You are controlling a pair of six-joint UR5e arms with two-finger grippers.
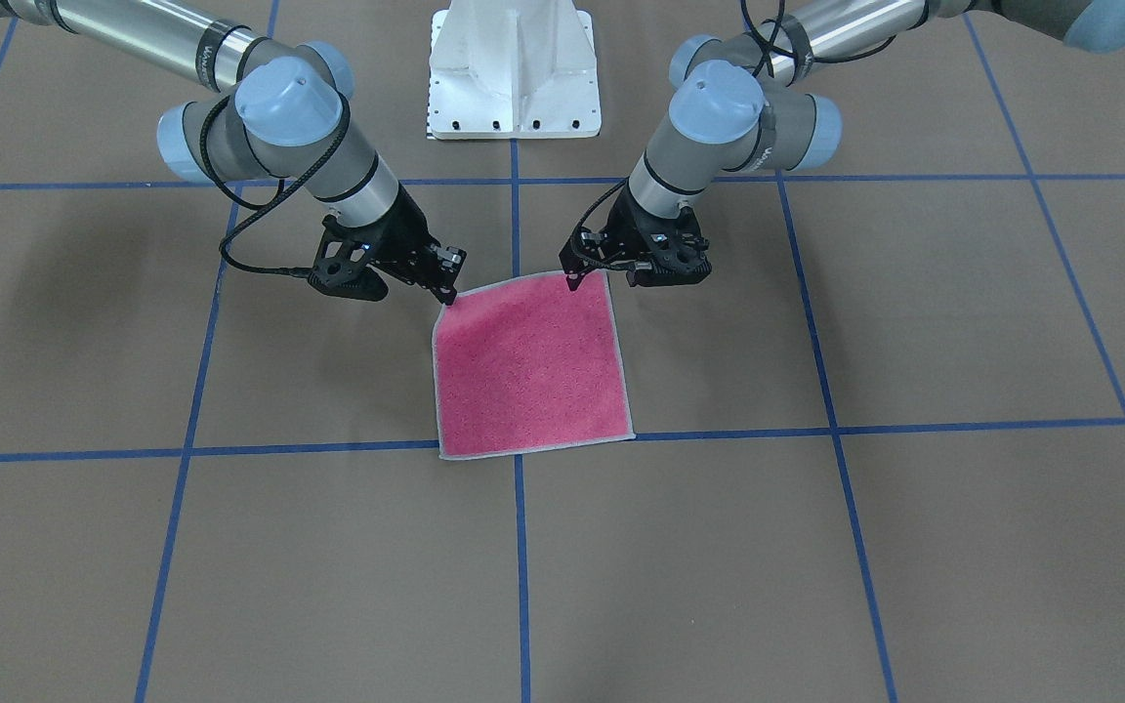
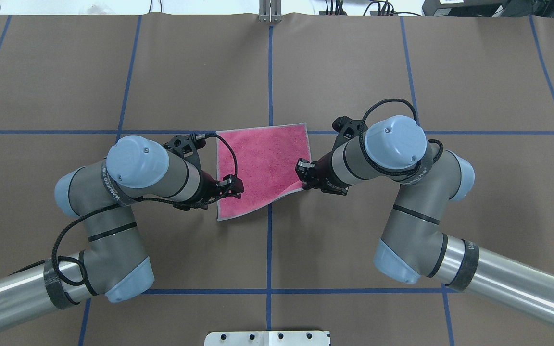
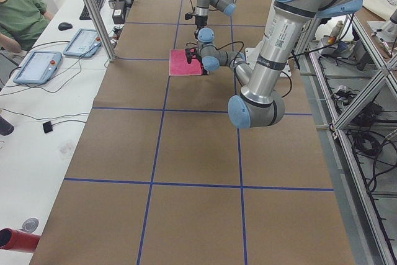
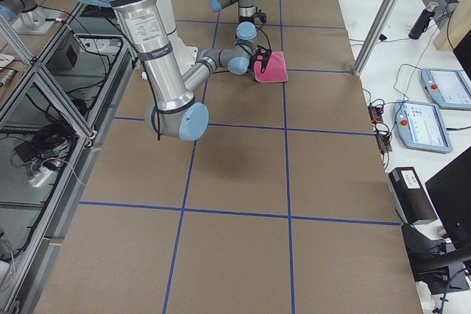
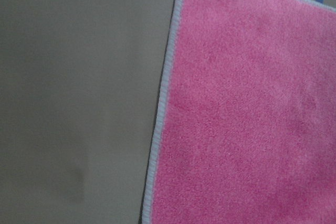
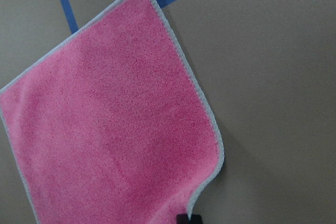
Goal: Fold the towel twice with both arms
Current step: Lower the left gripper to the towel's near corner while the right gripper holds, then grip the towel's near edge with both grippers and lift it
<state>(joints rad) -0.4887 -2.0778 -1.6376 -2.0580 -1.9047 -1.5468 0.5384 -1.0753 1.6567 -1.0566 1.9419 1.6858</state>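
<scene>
Pink towel (image 4: 274,71) on brown table (image 4: 235,182); right hand (image 4: 259,56) at its edge.

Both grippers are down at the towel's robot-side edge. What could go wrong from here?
The right gripper seems to pinch only the corner tip of the towel, which curls up in its wrist view; it could slip out. The left gripper sits inward of its corner and is open, not holding the towel, so one side may lift alone and skew the fold.

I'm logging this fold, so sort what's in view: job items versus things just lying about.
Job: towel, left gripper, right gripper.
Lying about: white pedestal, tablets, keyboard.
</scene>
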